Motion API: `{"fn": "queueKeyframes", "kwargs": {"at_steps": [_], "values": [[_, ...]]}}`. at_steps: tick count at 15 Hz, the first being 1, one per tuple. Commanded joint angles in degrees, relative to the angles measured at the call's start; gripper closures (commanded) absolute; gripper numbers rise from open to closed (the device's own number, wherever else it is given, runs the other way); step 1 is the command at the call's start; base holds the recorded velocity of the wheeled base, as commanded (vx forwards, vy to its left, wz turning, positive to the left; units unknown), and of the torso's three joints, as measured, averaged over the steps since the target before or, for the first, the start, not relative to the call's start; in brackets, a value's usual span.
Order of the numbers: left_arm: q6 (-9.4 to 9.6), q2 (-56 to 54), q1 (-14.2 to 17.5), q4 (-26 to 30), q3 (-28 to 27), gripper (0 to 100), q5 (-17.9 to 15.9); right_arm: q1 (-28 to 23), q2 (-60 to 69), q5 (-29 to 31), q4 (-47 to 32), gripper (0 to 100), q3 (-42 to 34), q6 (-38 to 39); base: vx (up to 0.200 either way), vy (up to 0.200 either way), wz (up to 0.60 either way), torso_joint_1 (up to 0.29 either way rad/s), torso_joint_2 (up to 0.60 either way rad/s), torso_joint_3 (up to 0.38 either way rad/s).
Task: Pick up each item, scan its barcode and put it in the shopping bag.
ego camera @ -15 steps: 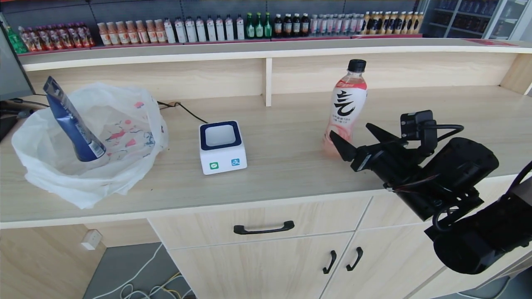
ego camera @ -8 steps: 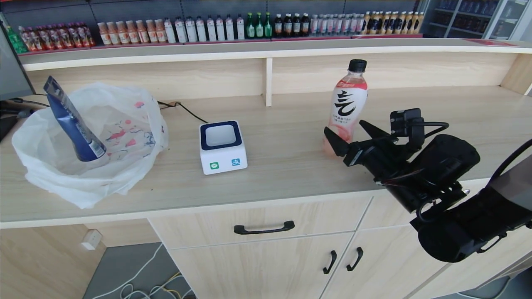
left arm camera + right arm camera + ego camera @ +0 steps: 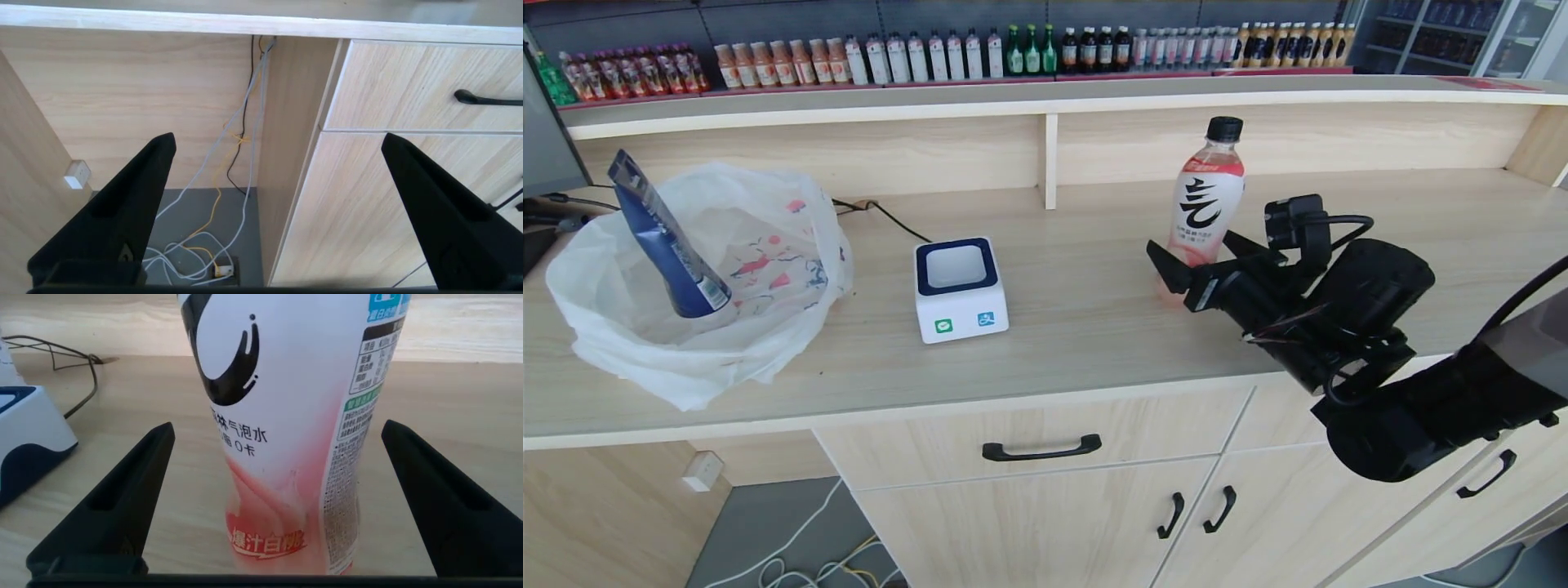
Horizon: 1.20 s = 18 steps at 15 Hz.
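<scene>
A pink drink bottle (image 3: 1207,200) with a black cap stands upright on the right part of the counter (image 3: 1078,327). My right gripper (image 3: 1201,261) is open at its lower half, one finger on each side; in the right wrist view the bottle (image 3: 290,425) sits between the fingers (image 3: 114,510) without touching them. The white scanner (image 3: 958,288) with a blue-rimmed window sits mid-counter. At the left, the white shopping bag (image 3: 760,245) holds a blue pouch (image 3: 666,237) leaning upright. My left gripper (image 3: 274,212) is open below the counter, facing the cabinet.
A black cable (image 3: 882,211) runs behind the scanner to the back wall. A raised shelf with a divider (image 3: 1049,159) backs the counter. Drawers and doors with black handles (image 3: 1041,449) lie below. Loose cables (image 3: 212,245) lie on the floor in the left wrist view.
My right gripper has moved forward and left, from in front of the bottle to straddling its lower part. The bottle, scanner and bag have stayed put.
</scene>
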<state>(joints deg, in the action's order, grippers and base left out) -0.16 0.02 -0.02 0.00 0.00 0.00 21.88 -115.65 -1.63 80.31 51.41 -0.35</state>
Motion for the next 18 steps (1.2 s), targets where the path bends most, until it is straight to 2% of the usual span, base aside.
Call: {"fn": "queueKeyframes", "kwargs": {"at_steps": [1,7,18], "values": [[-0.02,-0.02,0.02,0.0,0.0,0,0.0,0.09,0.34,-0.04,-1.47,0,2.03,-0.61,0.0,0.0,0.0,0.0,0.0,0.0],[-0.02,-0.02,-0.06,0.0,0.0,0,0.0,0.79,0.25,-0.04,-8.94,0,7.92,-2.37,0.0,0.0,0.0,0.0,0.0,0.0],[-0.02,-0.02,0.02,0.0,0.0,0,0.0,0.71,-0.1,0.05,-10.7,0,9.94,-2.37,0.0,0.0,0.0,0.0,0.0,0.0]]}}
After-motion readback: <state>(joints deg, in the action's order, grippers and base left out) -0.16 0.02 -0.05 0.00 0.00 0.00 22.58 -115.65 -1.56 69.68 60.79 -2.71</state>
